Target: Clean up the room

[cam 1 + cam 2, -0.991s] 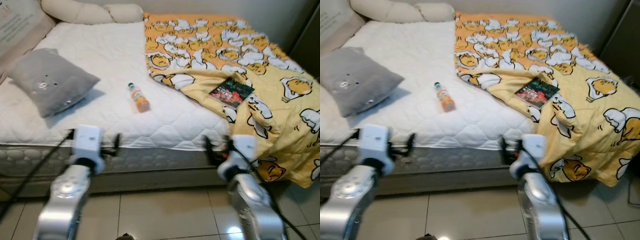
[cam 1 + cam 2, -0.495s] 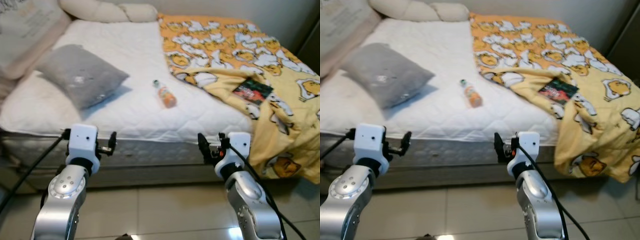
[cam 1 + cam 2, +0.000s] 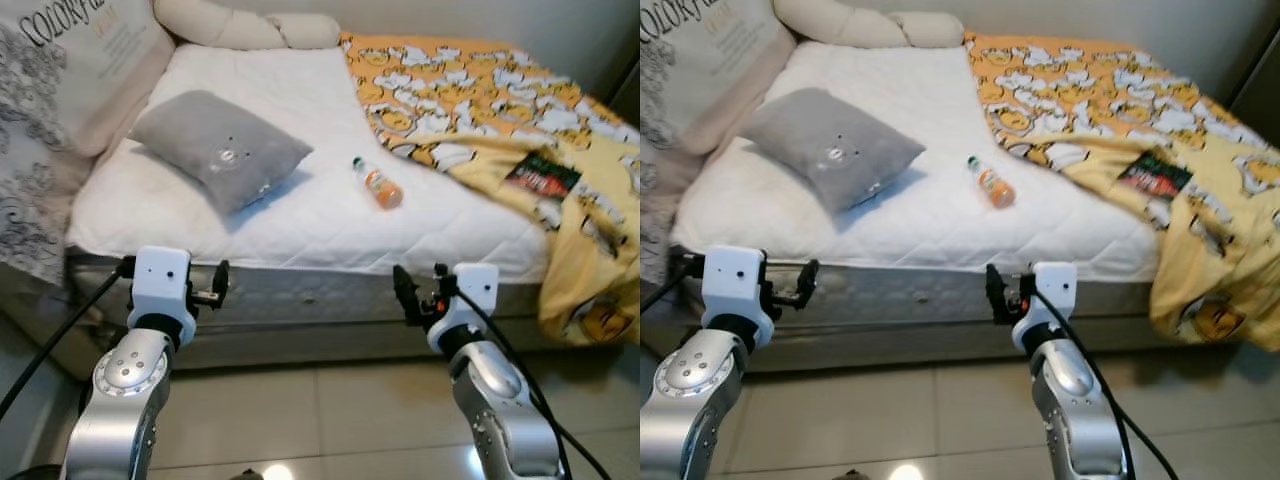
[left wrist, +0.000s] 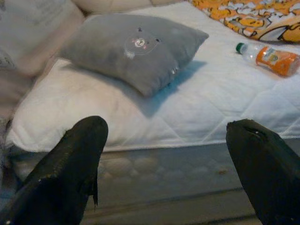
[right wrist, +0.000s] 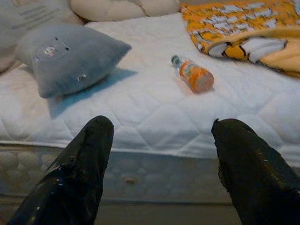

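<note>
An orange drink bottle (image 3: 377, 185) with a green cap lies on its side on the white mattress (image 3: 300, 215), also seen as the bottle (image 5: 192, 74) from the right wrist. A dark book (image 3: 543, 176) rests on the yellow patterned blanket (image 3: 470, 90) at the right of the bed. A grey pillow (image 3: 218, 148) lies at the left. My left gripper (image 4: 168, 154) and right gripper (image 5: 161, 154) are both open and hold nothing. They hover over the floor in front of the bed's near edge, short of the bottle.
Cream bolsters (image 3: 245, 25) lie at the bed's head. A large printed cushion (image 3: 60, 110) leans at the far left. The blanket hangs over the bed's right side (image 3: 590, 310) toward the floor. Beige tiled floor (image 3: 320, 420) lies under my arms.
The camera has swung left and the bed has shifted right in view. The printed cushion at the left has come into view. Both arms keep their pose.
</note>
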`<state>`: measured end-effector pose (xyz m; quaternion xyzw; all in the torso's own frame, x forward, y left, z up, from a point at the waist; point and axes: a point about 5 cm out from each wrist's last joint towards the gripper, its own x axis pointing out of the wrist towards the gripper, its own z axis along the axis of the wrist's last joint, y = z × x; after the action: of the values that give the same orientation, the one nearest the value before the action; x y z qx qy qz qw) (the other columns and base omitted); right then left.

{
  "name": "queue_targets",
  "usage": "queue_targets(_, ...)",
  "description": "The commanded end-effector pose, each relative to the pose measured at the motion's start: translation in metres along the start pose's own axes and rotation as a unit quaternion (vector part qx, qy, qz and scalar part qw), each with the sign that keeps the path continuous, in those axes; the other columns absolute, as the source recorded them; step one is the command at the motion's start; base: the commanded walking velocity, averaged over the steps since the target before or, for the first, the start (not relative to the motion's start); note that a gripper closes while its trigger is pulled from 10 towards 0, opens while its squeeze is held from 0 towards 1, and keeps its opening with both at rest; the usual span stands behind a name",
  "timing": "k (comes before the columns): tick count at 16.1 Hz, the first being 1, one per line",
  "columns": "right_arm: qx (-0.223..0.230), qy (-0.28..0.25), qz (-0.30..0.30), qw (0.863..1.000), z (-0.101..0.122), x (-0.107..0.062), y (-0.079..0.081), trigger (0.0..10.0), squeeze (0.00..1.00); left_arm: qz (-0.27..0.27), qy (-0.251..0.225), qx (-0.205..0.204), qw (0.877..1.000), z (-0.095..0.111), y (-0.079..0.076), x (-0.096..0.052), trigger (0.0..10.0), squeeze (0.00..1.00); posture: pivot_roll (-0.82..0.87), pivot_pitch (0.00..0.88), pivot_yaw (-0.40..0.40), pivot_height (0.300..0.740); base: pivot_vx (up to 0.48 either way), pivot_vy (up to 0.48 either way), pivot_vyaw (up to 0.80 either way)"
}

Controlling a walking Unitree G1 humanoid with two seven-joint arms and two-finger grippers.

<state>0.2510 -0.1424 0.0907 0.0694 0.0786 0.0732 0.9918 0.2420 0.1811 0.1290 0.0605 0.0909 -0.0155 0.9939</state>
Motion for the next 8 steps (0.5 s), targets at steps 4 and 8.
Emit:
queue_targets(4, 0.005, 0.0, -0.002, 1.0, 0.0014, 0.0031, -0.0022, 10.0, 0.0, -0.006, -0.019, 0.019, 1.0, 0.0086, -0.0029, 0.0029, 10.0, 0.0, 0.08, 0.0, -0.021, 0.74, 0.0, 0.0, 0.0)
queue_targets(8, -0.017, -0.003, 0.004, 1.0, 0.0031, 0.0066, 0.0002, 10.0, 0.0, -0.002, -0.026, 0.023, 0.999, 0.0112, -0.0017, 0.0046, 10.0, 0.0, 0.08, 0.0, -0.018, 0.74, 0.198, 0.0, 0.2)
